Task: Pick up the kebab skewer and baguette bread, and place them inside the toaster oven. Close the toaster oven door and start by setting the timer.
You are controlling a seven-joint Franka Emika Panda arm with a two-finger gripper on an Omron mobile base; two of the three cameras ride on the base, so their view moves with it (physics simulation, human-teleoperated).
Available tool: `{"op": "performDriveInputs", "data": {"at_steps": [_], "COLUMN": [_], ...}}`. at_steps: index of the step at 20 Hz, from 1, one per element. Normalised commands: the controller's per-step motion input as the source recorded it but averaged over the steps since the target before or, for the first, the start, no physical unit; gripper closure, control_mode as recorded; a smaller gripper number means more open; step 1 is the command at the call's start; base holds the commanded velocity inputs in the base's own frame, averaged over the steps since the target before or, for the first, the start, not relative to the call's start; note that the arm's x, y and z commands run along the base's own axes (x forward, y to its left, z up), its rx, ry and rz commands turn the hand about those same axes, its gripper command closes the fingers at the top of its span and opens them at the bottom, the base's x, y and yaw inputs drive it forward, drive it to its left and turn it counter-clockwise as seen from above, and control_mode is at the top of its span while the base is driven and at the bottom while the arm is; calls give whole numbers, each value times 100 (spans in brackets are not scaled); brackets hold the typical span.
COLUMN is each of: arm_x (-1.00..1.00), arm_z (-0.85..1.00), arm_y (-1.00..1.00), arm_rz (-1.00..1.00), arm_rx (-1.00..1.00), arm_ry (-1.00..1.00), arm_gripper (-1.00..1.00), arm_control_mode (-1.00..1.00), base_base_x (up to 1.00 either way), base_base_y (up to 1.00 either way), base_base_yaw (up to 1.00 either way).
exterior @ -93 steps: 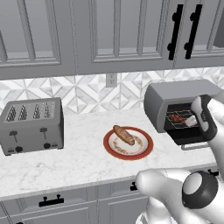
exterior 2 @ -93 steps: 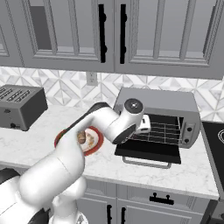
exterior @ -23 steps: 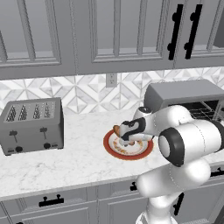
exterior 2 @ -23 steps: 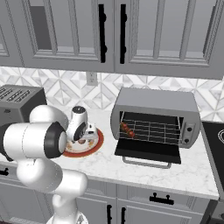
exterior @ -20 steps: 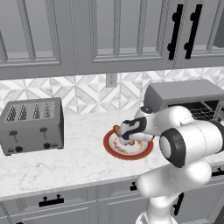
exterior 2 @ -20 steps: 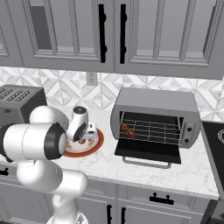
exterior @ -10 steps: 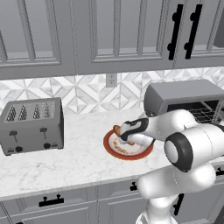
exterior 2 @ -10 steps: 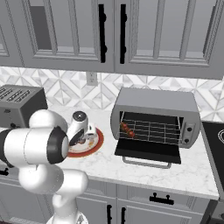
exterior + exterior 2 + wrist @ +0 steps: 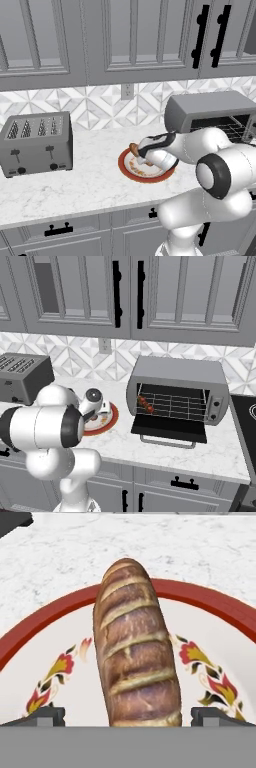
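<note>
Here the baguette bread (image 9: 134,647) lies between the open tool's (image 9: 128,716) fingertips.

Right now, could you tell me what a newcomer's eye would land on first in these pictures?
The baguette lies along the middle of the red-rimmed plate, with the open jaws of the gripper to either side of its near end. To the right on the counter, the toaster oven stands with its door dropped open and the skewer on its rack.

The baguette bread (image 9: 135,647) lies on the plate (image 9: 210,607), kebab skewer (image 9: 146,404) inside the toaster oven (image 9: 177,376).
</note>
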Motion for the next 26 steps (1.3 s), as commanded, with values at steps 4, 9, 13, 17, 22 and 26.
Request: {"op": "performDriveInputs", "data": {"at_steps": [4,9,13,17,22,26], "arm_x": [3,0,0,-9,-46,-56], "arm_z": [1,1,16,66,100,100], "arm_y": [0,0,-3,-16,-45,-46], "arm_rz": [0,0,0,0,0,0], "arm_rx": [4,2,0,0,0,0], "arm_ry": [-1,0,0,0,0,6], "arm_gripper": [-100,100,100,100,100,100], "arm_control_mode": [-100,-100,-100,-100,-100,-100], "base_base_x": [0,0,0,0,0,0], "base_base_y": [0,0,0,0,0,0], "base_base_yaw": [0,0,0,0,0,0]}}
